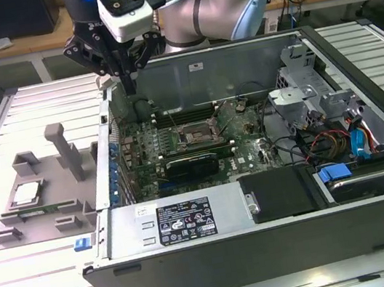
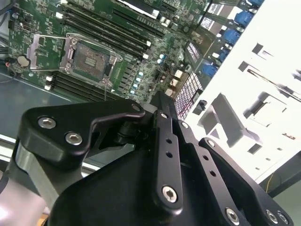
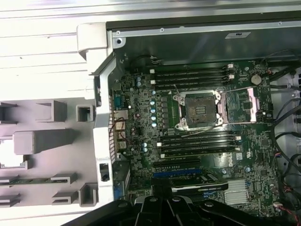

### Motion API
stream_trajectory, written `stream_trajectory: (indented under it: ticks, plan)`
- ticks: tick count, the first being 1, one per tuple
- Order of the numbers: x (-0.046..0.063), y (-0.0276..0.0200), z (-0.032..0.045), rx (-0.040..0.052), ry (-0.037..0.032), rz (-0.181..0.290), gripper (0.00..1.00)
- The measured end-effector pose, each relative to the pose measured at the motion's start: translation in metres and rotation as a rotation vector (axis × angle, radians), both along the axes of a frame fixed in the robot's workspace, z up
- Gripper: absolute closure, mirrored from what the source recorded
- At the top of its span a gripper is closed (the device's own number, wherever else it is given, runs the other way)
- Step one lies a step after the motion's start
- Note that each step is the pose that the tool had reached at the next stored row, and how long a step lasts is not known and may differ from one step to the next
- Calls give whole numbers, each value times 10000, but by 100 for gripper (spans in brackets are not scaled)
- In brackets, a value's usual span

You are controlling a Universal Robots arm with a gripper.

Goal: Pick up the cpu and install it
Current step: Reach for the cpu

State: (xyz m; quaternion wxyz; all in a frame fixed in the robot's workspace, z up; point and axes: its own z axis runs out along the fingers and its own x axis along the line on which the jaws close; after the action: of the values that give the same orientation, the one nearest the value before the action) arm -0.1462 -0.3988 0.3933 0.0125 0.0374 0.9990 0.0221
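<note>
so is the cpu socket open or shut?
Open: in the first wrist view the load plate is flipped aside and the socket lies bare.

**Clear overhead, crowded at the sides**

The cpu (image 1: 26, 193) lies in a grey fixture (image 1: 57, 194) outside the case, with nothing above it. A tall post (image 1: 67, 153) and a lower block (image 1: 27, 165) rise just beside its nest. Between the fixture and the motherboard stands the case's side wall (image 1: 106, 169) — a solid barrier, open only over its top edge. The gripper (image 1: 129, 88), fingers closed together, hangs over the case's far corner near that wall. The socket (image 3: 201, 109) lies uncovered, its load plate (image 3: 247, 104) flipped open to one side. Low memory slots (image 3: 197, 141) flank it. A black expansion card (image 1: 191, 162) stands near its near side. Toward the exterior view's right, a drive cage (image 1: 295, 97) and cables (image 1: 328, 141) crowd the space.
</note>
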Motion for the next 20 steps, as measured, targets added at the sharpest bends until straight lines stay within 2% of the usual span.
stream_trajectory:
  ticks: [9,11,20]
  plan:
    - [-174,1,0,-2,0,0,89]
    - [-244,1,0,-3,1,1,89]
    - [-438,2,0,-3,0,0,89]
